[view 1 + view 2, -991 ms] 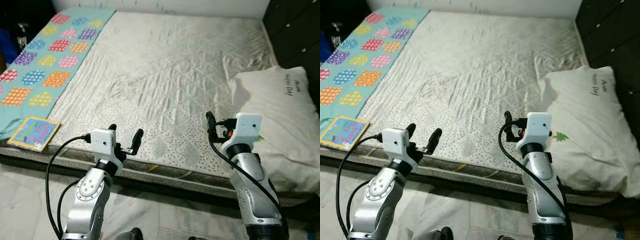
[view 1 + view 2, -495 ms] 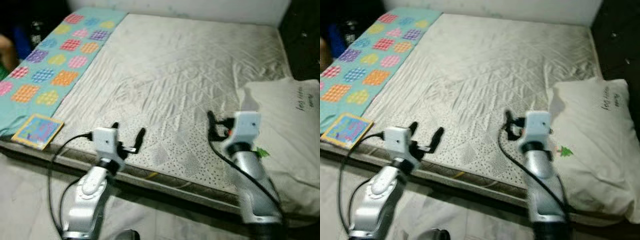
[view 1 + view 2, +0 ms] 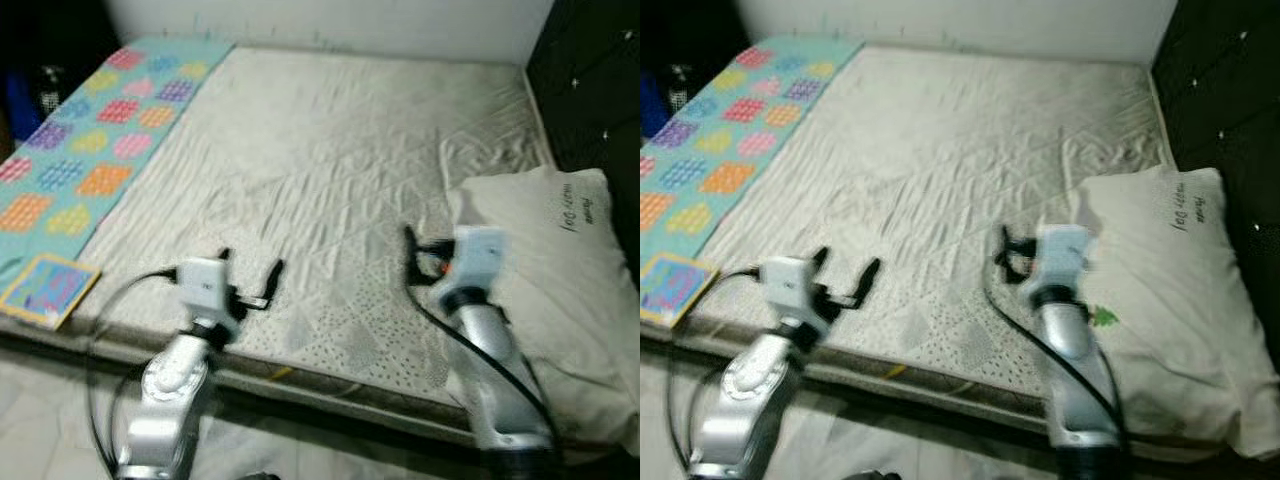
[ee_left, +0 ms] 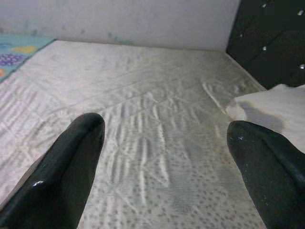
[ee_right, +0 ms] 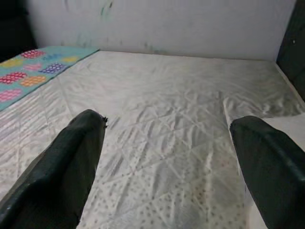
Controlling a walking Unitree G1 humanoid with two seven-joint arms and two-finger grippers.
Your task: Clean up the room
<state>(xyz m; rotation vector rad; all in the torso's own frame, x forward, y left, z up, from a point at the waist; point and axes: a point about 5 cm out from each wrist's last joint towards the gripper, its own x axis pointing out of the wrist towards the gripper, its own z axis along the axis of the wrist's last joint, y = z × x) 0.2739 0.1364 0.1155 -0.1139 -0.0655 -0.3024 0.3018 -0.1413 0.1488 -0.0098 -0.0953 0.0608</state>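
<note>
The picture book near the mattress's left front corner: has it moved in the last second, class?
No. The picture book lies against the same front end of the patterned blanket on the mattress; its shift in frame is camera motion.

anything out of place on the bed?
Yes. The white pillow lies askew, hanging off the mattress at its near right corner. A colourful book lies on the patterned blanket at the near left edge.

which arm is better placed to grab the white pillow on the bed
Right. The right gripper hangs open just beside the white pillow, while the left gripper, also open, is over the mattress edge, farther from it.
</note>
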